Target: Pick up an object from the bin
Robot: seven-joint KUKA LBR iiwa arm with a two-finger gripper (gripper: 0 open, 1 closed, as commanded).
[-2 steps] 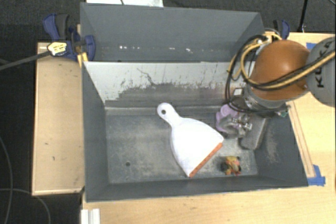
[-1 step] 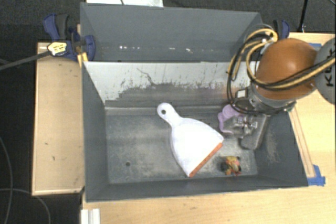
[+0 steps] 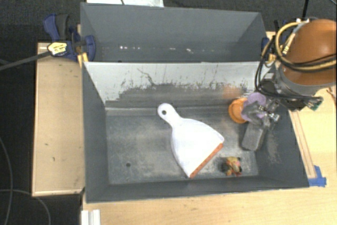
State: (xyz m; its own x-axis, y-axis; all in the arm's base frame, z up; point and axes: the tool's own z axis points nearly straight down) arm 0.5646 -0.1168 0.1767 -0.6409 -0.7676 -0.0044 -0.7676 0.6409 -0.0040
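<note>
My gripper (image 3: 253,138) hangs low over the right part of the bin, its dark grey tip close to the floor. Just left of and behind it lies a small round orange thing (image 3: 237,111), with a purple piece (image 3: 256,98) beside it against the gripper's body; whether the two touch the gripper I cannot tell. A small mottled yellow-and-dark thing (image 3: 230,166) lies near the front wall, a little left of and in front of the gripper. I see nothing held at the tip.
A white dustpan (image 3: 192,145) with an orange front lip lies flat in the middle of the bin, its handle pointing to the back left. The arm's orange cover and cables sit above the bin's right rim.
</note>
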